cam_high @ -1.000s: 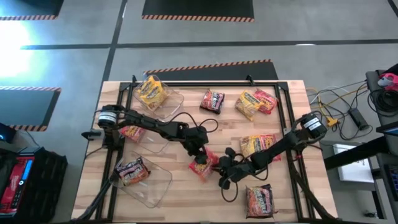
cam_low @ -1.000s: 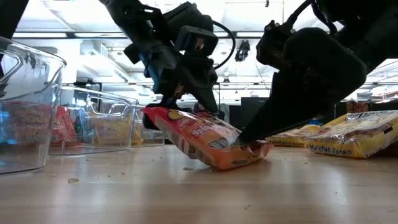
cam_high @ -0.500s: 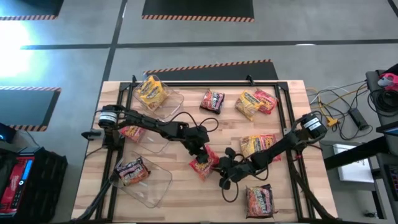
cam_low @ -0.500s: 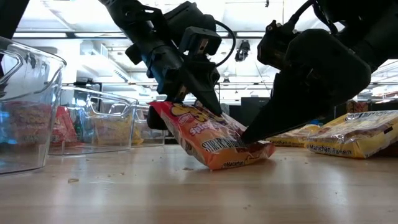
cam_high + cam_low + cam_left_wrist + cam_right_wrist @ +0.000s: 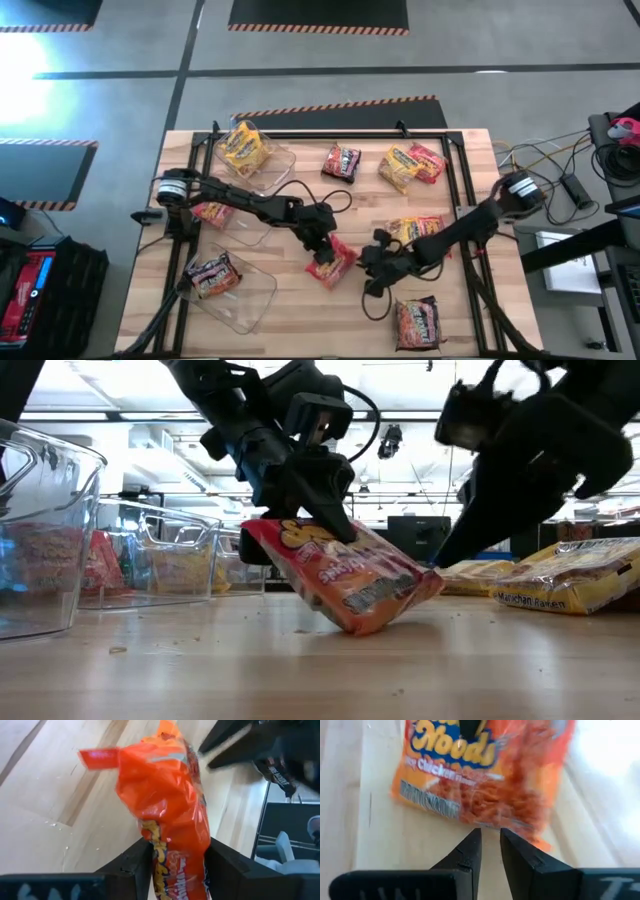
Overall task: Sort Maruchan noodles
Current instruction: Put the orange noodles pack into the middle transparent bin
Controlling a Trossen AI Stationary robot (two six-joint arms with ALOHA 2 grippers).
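High view: left gripper (image 5: 322,252) clamped on orange noodle packet (image 5: 333,262), mid-worktop toward near edge. Right gripper (image 5: 372,268) just beside, nearly closed, empty. Ten packets counted; three clear bins (image 5: 245,297) along left edge.

Low view: packet (image 5: 345,575) tilted, one corner down.

Left wrist view: film crumpled between fingers (image 5: 131,865). Likely light, crinkly, slippery, brittle inside; best gripped at sealed end.

You see three clear plastic bins (image 5: 268,165) lined along the wooden surface (image 5: 300,315) at its left edge. Beyond the surface's right edge, loose cables (image 5: 545,160) trail across the floor.
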